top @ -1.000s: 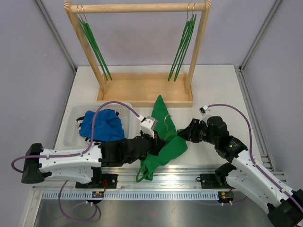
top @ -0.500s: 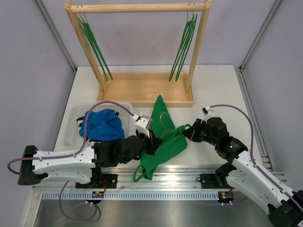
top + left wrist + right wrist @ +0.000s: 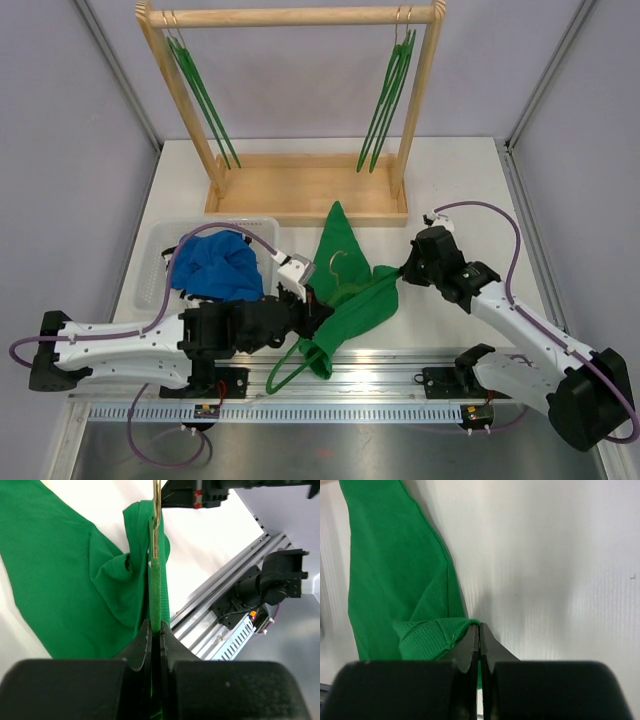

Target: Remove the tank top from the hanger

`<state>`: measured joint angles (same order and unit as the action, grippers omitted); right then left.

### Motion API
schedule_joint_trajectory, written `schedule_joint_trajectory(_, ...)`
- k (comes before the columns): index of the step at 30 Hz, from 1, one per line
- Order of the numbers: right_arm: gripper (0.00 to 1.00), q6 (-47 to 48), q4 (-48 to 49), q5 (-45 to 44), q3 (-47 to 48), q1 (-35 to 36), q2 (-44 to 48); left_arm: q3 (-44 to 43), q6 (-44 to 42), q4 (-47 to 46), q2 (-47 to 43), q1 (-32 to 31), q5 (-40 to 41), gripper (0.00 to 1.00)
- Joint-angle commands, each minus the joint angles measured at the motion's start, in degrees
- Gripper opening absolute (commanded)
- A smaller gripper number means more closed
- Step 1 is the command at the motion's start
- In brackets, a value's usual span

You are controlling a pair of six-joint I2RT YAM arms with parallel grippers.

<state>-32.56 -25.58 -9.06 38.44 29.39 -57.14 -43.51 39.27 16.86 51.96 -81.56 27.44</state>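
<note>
The green tank top point(image 3: 362, 305) is lying crumpled on the white table point(image 3: 460, 190), in the near middle of it in the overhead view, with 1 pointed end reaching toward 12 o'clock and the other end trailing toward 6 o'clock. The hanger point(image 3: 155, 582) is lying inside the cloth, and its gold wire hook point(image 3: 156, 502) is sticking out on top.

The left gripper point(image 3: 312, 303) is coming in from 8 o'clock of the garment. Its wrist view is showing its fingers point(image 3: 146, 642) pressed together on the hanger's thin green bar, with cloth bunched just beside it at 9 o'clock.

The right gripper point(image 3: 401, 270) is sitting at the tank top's 3 o'clock edge. In its own camera the fingers point(image 3: 472, 642) are meeting on a folded hem of the green fabric, pinching it well above the table surface, while the rest of the cloth is spreading away toward 11 o'clock.

A clear bin point(image 3: 158, 240) is standing at 9 o'clock of the tank top, holding a rumpled blue cloth point(image 3: 215, 262). A wooden rack point(image 3: 300, 190) is standing at 12 o'clock, with 2 clusters of spare green hangers point(image 3: 385, 100) hanging from its top rail, 1 at each end.
</note>
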Motion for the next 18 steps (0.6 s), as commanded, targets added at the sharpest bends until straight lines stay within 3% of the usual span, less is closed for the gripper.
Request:
schedule_joint_trajectory(1, 0.0, 3.11, 1.06, -4.83, 0.06, -1.96, -2.35, 1.4, -0.85, -3.5, -6.25, -1.5, 0.42, 0.0)
schedule_joint_trajectory(9, 0.0, 5.4, 2.64, 1.06, 2.08, -6.35, -9.82, 3.87, -4.46, -8.07, -11.62, -1.94, -3.97, 0.0)
schedule_joint_trajectory(14, 0.0, 7.42, 2.73, 4.66, 5.59, -11.98, -11.5, 2.11, -4.9, -2.98, -12.85, -1.94, -3.45, 0.0)
schedule_joint_trajectory(18, 0.0, 8.74, 0.97, 4.23, 7.62, -12.42, -14.57, 3.34, -4.81, -2.98, -16.45, -1.94, -2.4, 0.0)
